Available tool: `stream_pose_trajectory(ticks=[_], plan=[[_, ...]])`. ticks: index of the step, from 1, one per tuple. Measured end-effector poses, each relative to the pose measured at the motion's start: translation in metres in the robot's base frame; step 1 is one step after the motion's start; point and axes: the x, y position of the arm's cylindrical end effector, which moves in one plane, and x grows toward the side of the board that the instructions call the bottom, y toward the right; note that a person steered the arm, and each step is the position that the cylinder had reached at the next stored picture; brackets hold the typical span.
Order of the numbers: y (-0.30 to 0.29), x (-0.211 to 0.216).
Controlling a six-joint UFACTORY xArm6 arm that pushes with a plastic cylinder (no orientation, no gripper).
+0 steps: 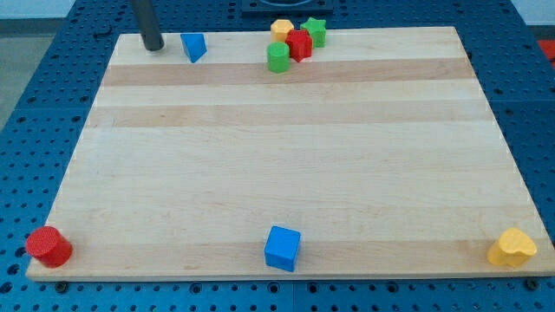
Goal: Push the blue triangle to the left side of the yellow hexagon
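Note:
The blue triangle [194, 46] lies near the board's top edge, left of centre. The yellow hexagon [281, 29] sits at the top centre, packed in a cluster with other blocks, about a hundred pixels to the right of the triangle. My tip [153, 46] rests on the board just to the left of the blue triangle, with a small gap between them. The dark rod rises from it out of the view's top.
A red block [299, 44], a green cylinder [277, 58] and a green star-like block [316, 32] crowd the hexagon. A red cylinder [48, 246] sits at the bottom left corner, a blue cube [283, 248] at bottom centre, a yellow heart-like block [512, 248] at bottom right.

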Motion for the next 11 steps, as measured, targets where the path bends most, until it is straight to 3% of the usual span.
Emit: stream_pose_trajectory(ticks=[3,5,8,10,11], plan=[[0.076,0.001],[0.156,0.000],[0.158,-0.026],[0.175,-0.020],[0.149,-0.020]])
